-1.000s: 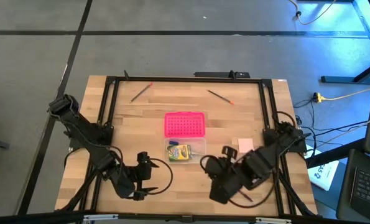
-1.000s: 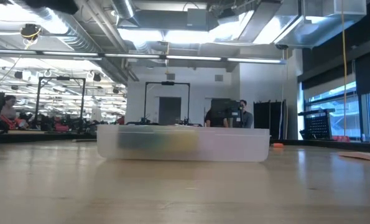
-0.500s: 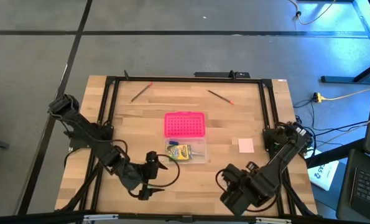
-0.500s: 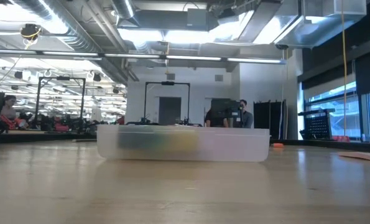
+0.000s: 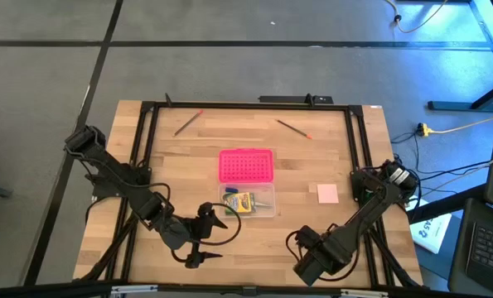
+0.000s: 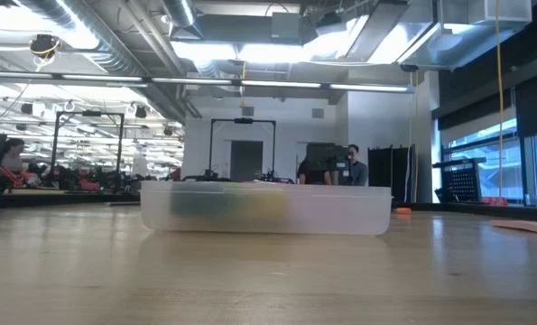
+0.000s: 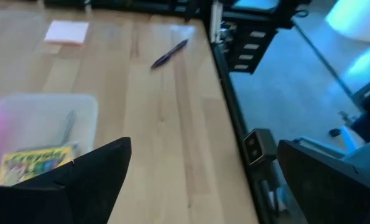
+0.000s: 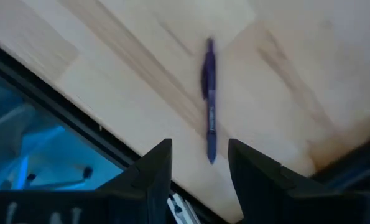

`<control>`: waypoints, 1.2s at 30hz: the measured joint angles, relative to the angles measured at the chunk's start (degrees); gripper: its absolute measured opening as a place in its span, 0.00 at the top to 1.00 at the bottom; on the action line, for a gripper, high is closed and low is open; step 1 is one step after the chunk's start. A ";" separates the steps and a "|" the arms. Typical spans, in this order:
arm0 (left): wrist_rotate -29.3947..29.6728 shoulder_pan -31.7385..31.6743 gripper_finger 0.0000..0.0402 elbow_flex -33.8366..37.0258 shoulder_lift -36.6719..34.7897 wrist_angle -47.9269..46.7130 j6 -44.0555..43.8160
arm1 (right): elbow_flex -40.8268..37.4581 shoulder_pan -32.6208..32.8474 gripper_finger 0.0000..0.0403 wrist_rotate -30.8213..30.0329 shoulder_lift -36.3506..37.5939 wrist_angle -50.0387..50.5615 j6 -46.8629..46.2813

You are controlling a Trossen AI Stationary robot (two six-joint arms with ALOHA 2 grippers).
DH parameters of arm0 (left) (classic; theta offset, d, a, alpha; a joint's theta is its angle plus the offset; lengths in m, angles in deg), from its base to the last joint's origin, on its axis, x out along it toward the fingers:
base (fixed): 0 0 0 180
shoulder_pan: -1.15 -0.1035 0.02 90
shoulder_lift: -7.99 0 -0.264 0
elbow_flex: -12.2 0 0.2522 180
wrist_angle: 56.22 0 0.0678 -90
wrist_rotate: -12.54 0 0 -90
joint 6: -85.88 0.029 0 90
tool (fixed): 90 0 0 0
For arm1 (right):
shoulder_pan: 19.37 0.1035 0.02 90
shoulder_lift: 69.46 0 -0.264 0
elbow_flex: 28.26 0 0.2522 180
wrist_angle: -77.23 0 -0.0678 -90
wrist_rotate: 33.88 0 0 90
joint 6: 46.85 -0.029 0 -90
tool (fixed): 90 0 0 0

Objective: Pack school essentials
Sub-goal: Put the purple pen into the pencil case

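**Right gripper poised over a purple pen at the table's near edge**

The right gripper (image 8: 197, 171) hangs low over the near right part of the wooden table (image 5: 180, 157), close to the black frame rail. Its two dark fingers (image 8: 153, 168) stand partly apart, with a gap between them, and they pinch nothing. A slim purple pen (image 8: 208, 99) lies flat on the wood just ahead of the fingertips, in line with the gap and not touching either finger.

The left gripper (image 5: 203, 238) sits over the near middle of the table, just beside the clear plastic rectangular box (image 5: 267, 201). Its fingers (image 7: 79, 174) are spread wide and hold nothing.

Inside the clear box lies the small yellow-green crayon box (image 5: 239, 203), with a thin pencil-like item (image 7: 68, 124) next to it. The bright pink dotted rectangular lid (image 5: 246, 165) lies flat, touching the box's far side. The pale pink square pad (image 5: 327, 193) rests on the table to the right of the box, apart from it. Two thin pencils lie near the far edge, one at the left (image 5: 188, 122) and one at the right (image 5: 294, 128), well apart from each other.
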 joint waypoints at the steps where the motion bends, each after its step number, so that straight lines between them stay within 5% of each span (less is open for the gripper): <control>1: -0.17 -0.07 0.01 0.00 0.00 0.34 0.48 | -1.98 0.07 0.61 0.72 0.38 -2.32 0.48; 11: -3.59 -2.19 0.01 0.00 -0.02 0.31 0.71 | -16.71 0.39 0.61 7.73 1.45 -18.29 1.64; 36: -7.49 -5.60 0.01 0.02 -0.02 0.31 0.77 | -28.23 4.72 0.61 10.16 1.55 -29.70 0.94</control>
